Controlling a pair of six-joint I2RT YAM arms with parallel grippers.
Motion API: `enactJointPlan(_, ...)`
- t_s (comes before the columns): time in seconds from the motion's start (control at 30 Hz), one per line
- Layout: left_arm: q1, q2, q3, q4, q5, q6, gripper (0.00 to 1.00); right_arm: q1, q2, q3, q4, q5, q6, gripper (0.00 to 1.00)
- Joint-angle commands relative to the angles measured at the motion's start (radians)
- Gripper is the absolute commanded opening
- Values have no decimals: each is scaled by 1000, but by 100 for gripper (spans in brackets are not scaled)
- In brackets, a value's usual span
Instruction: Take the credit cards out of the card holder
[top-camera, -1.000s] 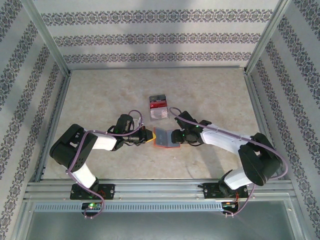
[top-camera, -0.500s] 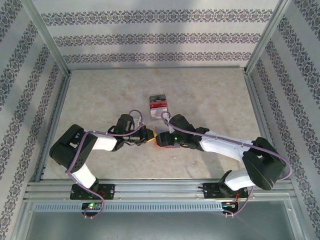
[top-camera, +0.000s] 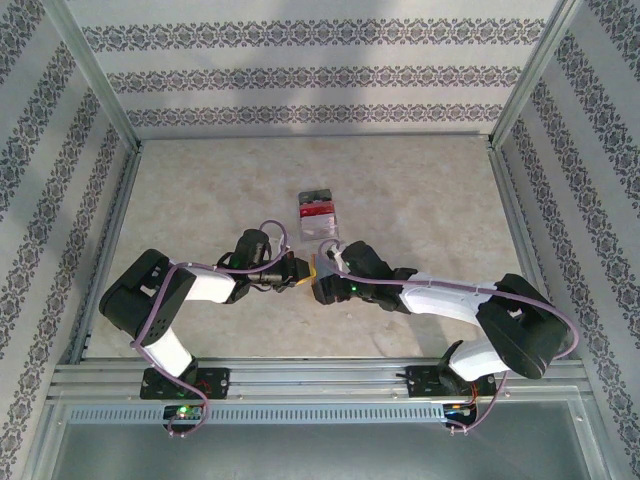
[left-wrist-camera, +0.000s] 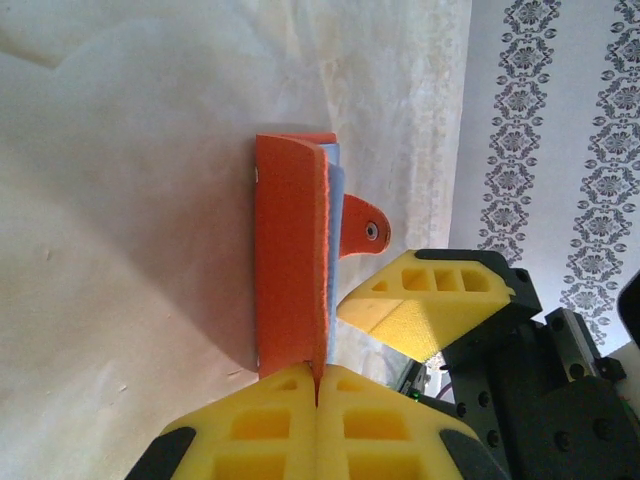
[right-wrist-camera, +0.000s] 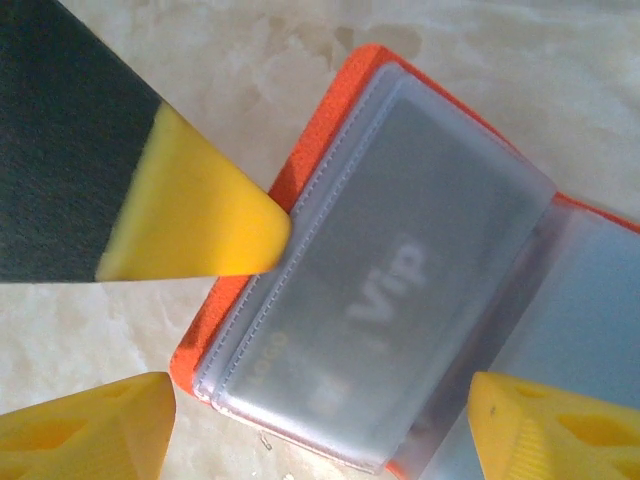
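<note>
**Right gripper (right-wrist-camera: 325, 435) closes in over the opened card holder (left-wrist-camera: 290, 260)**

Swinging in from the far side, the right arm has moved across in the last second. Its jaws now hang directly above the holder, where a second ago they sat just beside its open page, and they have spread wider on the way. The left gripper (left-wrist-camera: 318, 385) has not shifted.

The left jaws are pressed together on the lower edge of the orange cover, pinching it so that it is held up off the worktop (top-camera: 200, 200). The snap tab (left-wrist-camera: 365, 228) sticks out toward the right jaws, one finger of which sits just beside it.

The right jaws are spread wide and hold nothing. In the right wrist view one tip is at each lower corner, and between them lies a clear plastic sleeve with a card marked "Vip" (right-wrist-camera: 385, 290) inside it. The left jaws' tip touches the orange rim on the far side of that sleeve. A clear tray with red contents (top-camera: 316, 215) lies well beyond both jaws, untouched.

The task looks to be at an early stage. The holder is open and steadied, which is the groundwork. No card lies out on the worktop, and the one card that can be read is fully inside its sleeve. Every card is probably yet to be pulled, and how many there are behind this page I cannot tell.
</note>
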Motion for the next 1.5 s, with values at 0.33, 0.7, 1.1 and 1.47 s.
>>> enactJointPlan(0.33,-16,-35,2,-7,-14,13,0,-34,42,-32,32,8,-25,74)
enactJointPlan(0.7,-17,-43,3,-29,-19,23,0,-53,27,-42,-20,85,-11,71)
enactJointPlan(1.1,-16,-45,-6,-65,-45,33,0,-101,-61,-87,-112,162,22,64)
enactJointPlan(1.47,-14,-47,-3,-135,-72,46,0,-185,-125,-136,-147,102,81,60)
